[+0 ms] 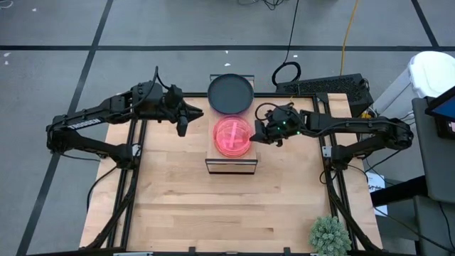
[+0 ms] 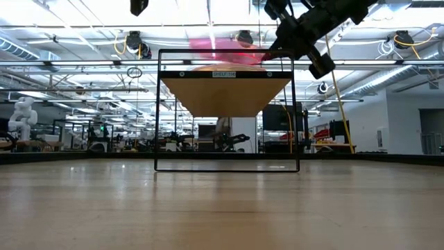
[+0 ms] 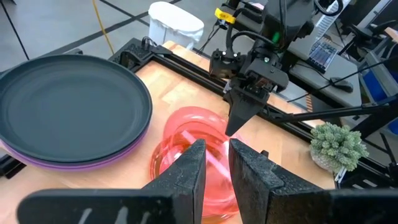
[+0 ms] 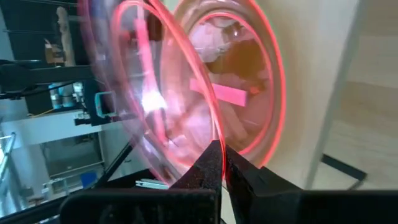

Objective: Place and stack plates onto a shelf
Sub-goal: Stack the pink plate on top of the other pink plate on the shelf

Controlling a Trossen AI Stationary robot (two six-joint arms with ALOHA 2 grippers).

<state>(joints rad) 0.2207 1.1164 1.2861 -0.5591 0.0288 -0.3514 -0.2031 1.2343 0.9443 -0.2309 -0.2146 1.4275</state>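
Observation:
Two translucent pink-red plates [image 1: 232, 136] are on the wood-topped shelf [image 1: 231, 165] mid-table. One lies flat on the plank [image 4: 249, 81], and the other [image 4: 124, 93] stands tilted over it. My right gripper [image 1: 260, 133] is at the plates' right side, shut on the tilted one. My left gripper [image 1: 183, 125] hovers left of the shelf with a narrow gap between its fingers [image 3: 214, 163], touching nothing. A dark teal plate [image 3: 68, 106] lies on a purple one [image 3: 74, 163] on the back half of the shelf. The green plates are out of view. My right gripper pinches the upper pink plate by its rim [image 4: 208, 149] on the side toward the table's right. The fingers come from the right, slanting down. The held edge sits low by the flat plate. The opposite edge [image 2: 211, 43] is raised, so the plate tilts above the shelf top.
The dark plate stack [image 1: 230, 93] sits at the table's far edge, on the back half of the shelf. A small green plant [image 1: 330, 235] stands at the near right corner. A keyboard [image 1: 327, 87] and cables lie beyond the far right edge. Bare wood table [image 1: 178, 199] lies near the shelf.

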